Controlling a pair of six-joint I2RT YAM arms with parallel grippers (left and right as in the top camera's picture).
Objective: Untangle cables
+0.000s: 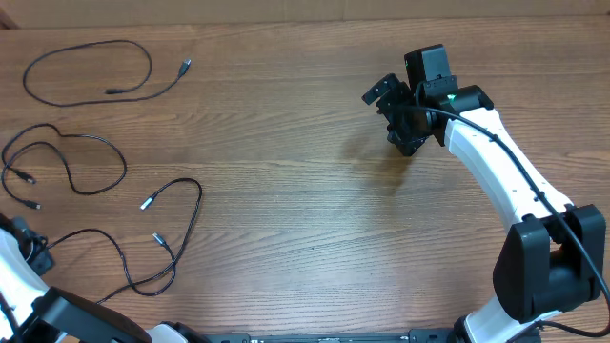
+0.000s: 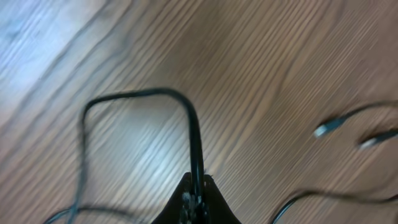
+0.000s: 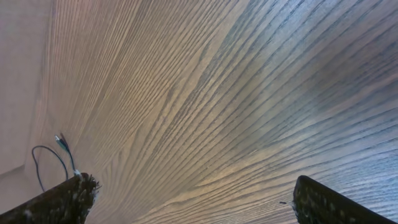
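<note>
Pinched tight in the left claw (image 2: 196, 200), bottom centre of the left wrist view: bottom cable (image 2: 143, 93). Rises from the closed tips, bends into a squared loop toward the upper left, then drops down the left side. Lies blurred over the wood table (image 2: 261, 56). Middle cable ends in two pale plugs (image 2: 326, 129) at the right of that view, near each other and apart from the claw.

From overhead, bottom cable sits at the lower left: starts at the claw by the left edge, snakes right, loops up and back. Shares the left side with two more: middle cable (image 1: 71, 162) just above, in loose curls at the left edge; top cable (image 1: 86, 71) in the upper left corner, one open oval with a tail running right. Touches neither, as far as can be told.

Hangs right of centre in the upper part of the overhead view, well apart from every cable: right claw (image 1: 394, 116). Stands wide, with only bare wood between the fingers (image 3: 68, 199). Catches a thin cable end (image 3: 59, 149) with a pale plug at the lower left of the right wrist view; cannot tell which cable.
</note>
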